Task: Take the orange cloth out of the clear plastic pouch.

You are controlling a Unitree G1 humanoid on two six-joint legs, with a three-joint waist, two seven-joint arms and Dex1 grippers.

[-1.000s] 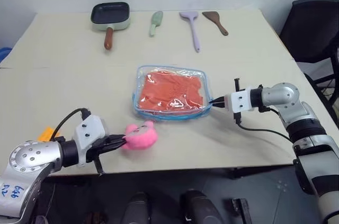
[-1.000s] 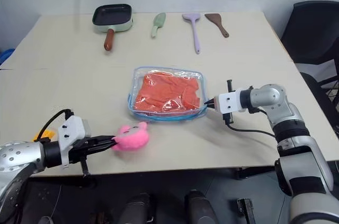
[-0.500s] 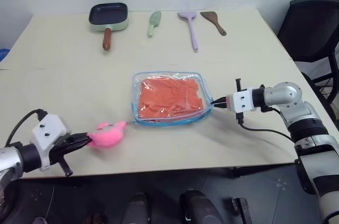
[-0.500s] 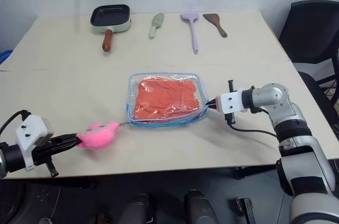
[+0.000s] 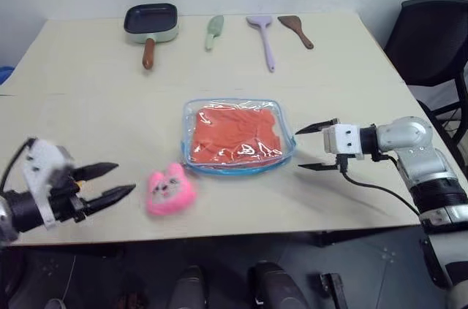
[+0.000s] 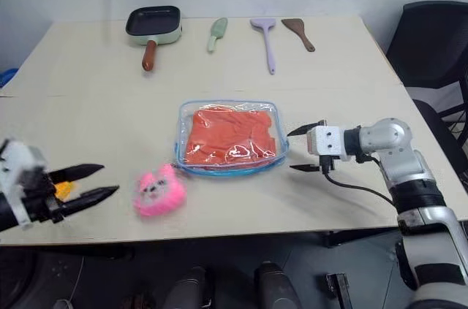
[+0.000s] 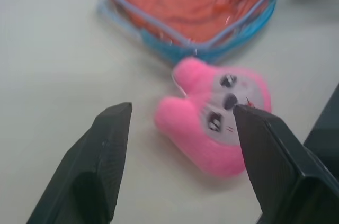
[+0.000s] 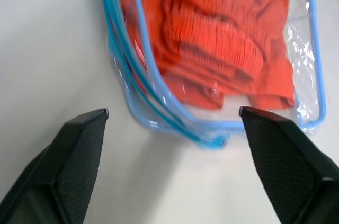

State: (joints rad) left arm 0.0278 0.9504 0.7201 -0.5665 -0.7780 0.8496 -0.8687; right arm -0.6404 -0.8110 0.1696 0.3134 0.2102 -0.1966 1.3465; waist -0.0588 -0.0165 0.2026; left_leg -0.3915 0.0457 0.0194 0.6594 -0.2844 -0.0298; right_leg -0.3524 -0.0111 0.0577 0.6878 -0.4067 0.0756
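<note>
Pouch flat mid-table, both grippers wide apart and empty.

The clear plastic pouch (image 5: 238, 136) lies with its long axis running 9 to 3 o'clock, the orange cloth (image 5: 235, 133) inside it. Its pink plush charm (image 5: 170, 189) sits at the pouch's 8 o'clock. The right gripper (image 5: 317, 147) gapes at 3 o'clock, the left gripper (image 5: 104, 181) at 8 o'clock. The beige table (image 5: 88, 97) carries a pan (image 5: 151, 23) and spatulas (image 5: 265, 35) at 12 o'clock; a black chair (image 5: 431, 39) stands at 2 o'clock.

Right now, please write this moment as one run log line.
left gripper: open, empty | right gripper: open, empty | orange cloth: inside clear plastic pouch
</note>
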